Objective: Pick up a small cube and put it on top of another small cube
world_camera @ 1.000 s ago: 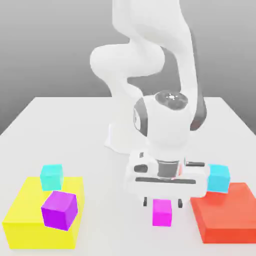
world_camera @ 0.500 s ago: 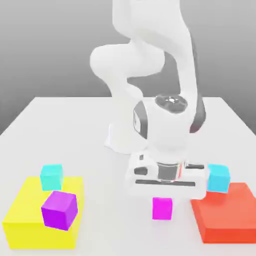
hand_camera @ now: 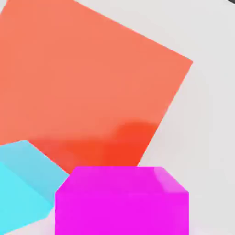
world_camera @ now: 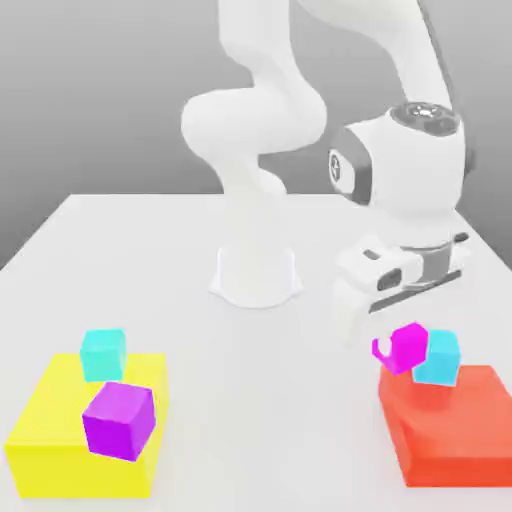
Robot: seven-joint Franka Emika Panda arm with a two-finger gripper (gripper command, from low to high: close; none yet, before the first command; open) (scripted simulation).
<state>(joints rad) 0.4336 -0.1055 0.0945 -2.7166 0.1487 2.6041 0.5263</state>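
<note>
The small magenta cube (world_camera: 404, 349) hangs tilted in the air just under the white hand, with my gripper (world_camera: 398, 338) shut on it. It sits right beside a small cyan cube (world_camera: 439, 358), which rests on the back edge of the flat red block (world_camera: 450, 430) at the exterior view's right. In the hand view the magenta cube (hand_camera: 121, 202) is close in front, with the cyan cube (hand_camera: 23, 188) beside it and the red block (hand_camera: 92, 82) beneath.
At the exterior view's left a flat yellow block (world_camera: 60, 450) carries a larger purple cube (world_camera: 120, 420) and a second cyan cube (world_camera: 103, 352). The arm's white base (world_camera: 256, 278) stands mid-table.
The gripper closed on the magenta cube on the table, then lifted it and carried it toward the exterior view's right, up against the cyan cube on the red block.
</note>
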